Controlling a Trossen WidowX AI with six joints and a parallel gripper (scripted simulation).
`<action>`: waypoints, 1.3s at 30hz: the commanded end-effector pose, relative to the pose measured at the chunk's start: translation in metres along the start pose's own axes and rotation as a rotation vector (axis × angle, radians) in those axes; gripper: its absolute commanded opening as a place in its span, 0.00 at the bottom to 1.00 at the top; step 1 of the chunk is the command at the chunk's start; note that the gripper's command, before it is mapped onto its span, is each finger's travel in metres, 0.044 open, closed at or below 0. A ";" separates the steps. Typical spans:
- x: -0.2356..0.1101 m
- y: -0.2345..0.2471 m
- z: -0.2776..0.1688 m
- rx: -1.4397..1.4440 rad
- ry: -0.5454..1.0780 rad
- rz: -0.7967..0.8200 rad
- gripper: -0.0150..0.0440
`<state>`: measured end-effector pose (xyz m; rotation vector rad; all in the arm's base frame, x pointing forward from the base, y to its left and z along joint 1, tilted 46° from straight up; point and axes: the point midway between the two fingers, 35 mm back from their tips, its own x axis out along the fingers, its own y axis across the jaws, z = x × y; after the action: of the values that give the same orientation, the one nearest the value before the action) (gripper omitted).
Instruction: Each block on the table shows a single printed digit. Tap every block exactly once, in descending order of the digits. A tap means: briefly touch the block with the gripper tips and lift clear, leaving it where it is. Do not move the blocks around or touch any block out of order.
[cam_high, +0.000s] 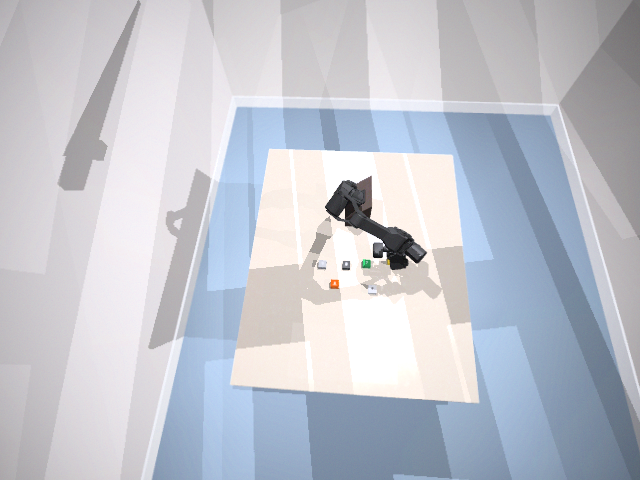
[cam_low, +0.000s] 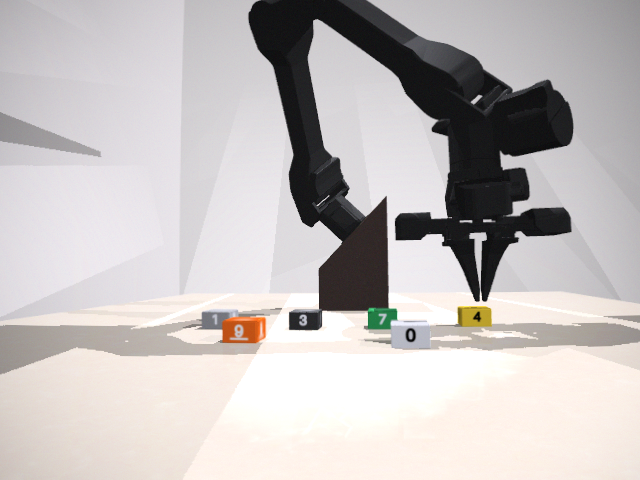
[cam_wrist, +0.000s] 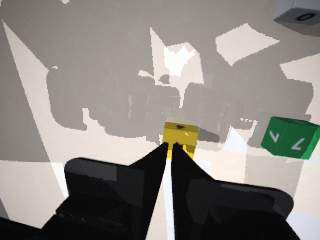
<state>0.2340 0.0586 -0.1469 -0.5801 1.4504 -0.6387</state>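
Spanning blue floor (cam_high: 516, 361), cream table (cam_high: 361, 351), grey walls (cam_high: 129, 77)

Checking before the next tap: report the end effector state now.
End effector: closed, holding nothing; tips just above the yellow 4 block.

Top view looks down from far, exterior sits low at table level, wrist peers close; all share the blocks.

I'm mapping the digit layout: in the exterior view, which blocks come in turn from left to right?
Grey block marked 1 → orange block marked 9 → black block marked 3 → green block marked 7 → white block marked 0 → yellow block marked 4.
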 end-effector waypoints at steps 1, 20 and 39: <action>0.010 -0.002 -0.002 -0.007 0.006 -0.012 0.29; -0.032 0.000 -0.001 -0.008 0.006 -0.009 0.29; -0.108 -0.096 0.034 -0.015 0.004 0.009 0.29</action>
<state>0.2484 0.0989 -0.0395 -0.6006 1.4706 -0.6189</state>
